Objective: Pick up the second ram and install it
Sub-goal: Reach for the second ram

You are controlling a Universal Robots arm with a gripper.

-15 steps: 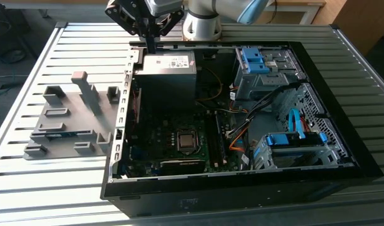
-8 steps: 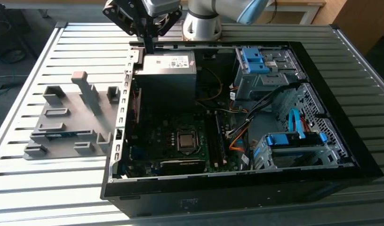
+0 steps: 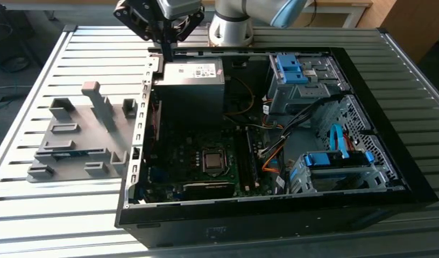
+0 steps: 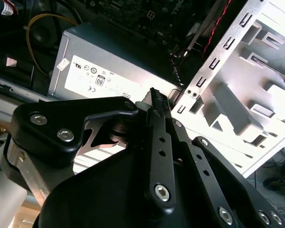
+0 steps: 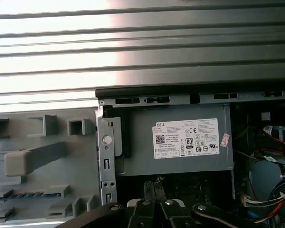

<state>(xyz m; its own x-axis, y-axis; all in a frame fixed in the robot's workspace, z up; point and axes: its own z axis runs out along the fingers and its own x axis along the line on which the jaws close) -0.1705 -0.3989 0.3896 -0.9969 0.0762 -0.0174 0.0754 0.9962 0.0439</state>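
The second ram (image 3: 64, 153) is a thin dark blue-green stick lying in a slot near the front of the grey holder tray (image 3: 97, 121), on the exterior view's left; in the first wrist view the ram (image 5: 24, 194) sits in the tray (image 5: 38, 156). My gripper (image 3: 165, 52) hangs over the open computer case's back corner, beside the silver power supply (image 3: 194, 72), well away from the ram. In both wrist views its fingers (image 4: 156, 97) (image 5: 154, 186) are pressed together with nothing between them. The black motherboard slots (image 3: 249, 158) lie deep inside the case.
The open black computer case (image 3: 413, 177) takes up the middle and the exterior view's right of the slatted metal table (image 3: 33, 199). Blue drive cages (image 3: 334, 161), loose cables (image 3: 277, 150) and the case's perforated metal wall (image 3: 140, 123) stand beyond the motherboard from the tray.
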